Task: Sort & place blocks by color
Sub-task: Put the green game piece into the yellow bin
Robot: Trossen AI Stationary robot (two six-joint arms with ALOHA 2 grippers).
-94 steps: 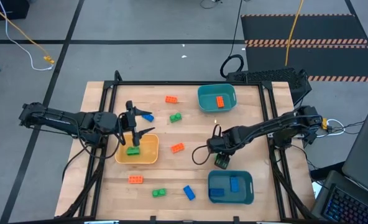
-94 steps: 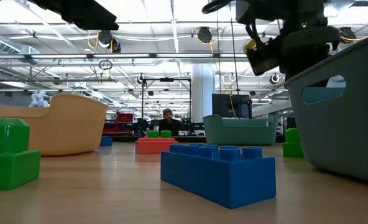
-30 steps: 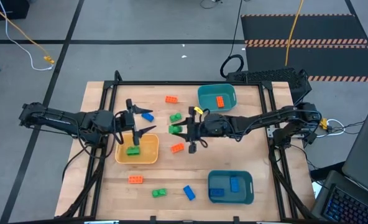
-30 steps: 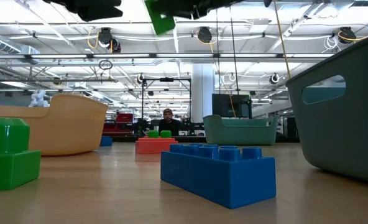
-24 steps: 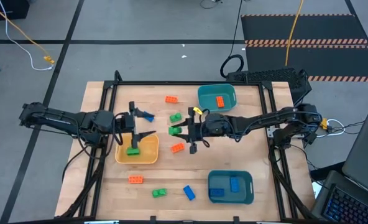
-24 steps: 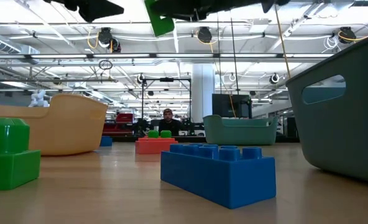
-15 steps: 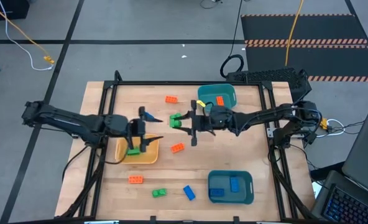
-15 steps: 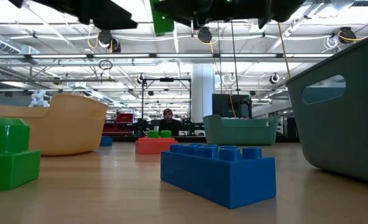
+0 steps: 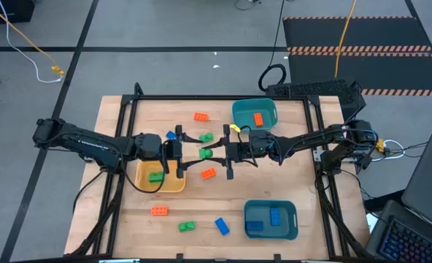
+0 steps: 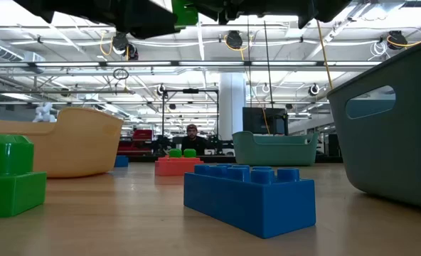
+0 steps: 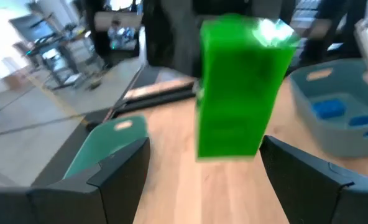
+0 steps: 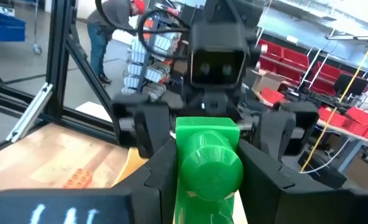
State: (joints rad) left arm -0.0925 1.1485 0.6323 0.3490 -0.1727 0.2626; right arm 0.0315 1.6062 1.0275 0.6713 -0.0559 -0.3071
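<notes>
Facing the left end effector (image 9: pixel 185 155) (fingers spread): right end effector (image 9: pixel 223 154) gripping green block (image 9: pixel 206 153).

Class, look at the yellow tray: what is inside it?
One green block lies inside the yellow tray. The left arm covers the tray's upper edge, so anything beneath it cannot be seen.

glossy plastic green block (image 12: pixel 207 163), matt wooden table (image 9: pixel 201 204), smooth plastic yellow tray (image 9: pixel 161 183).

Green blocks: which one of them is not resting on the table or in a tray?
The green block held in the right gripper, mid-table facing the open left gripper. The other green blocks lie on the table or in the yellow tray.
</notes>
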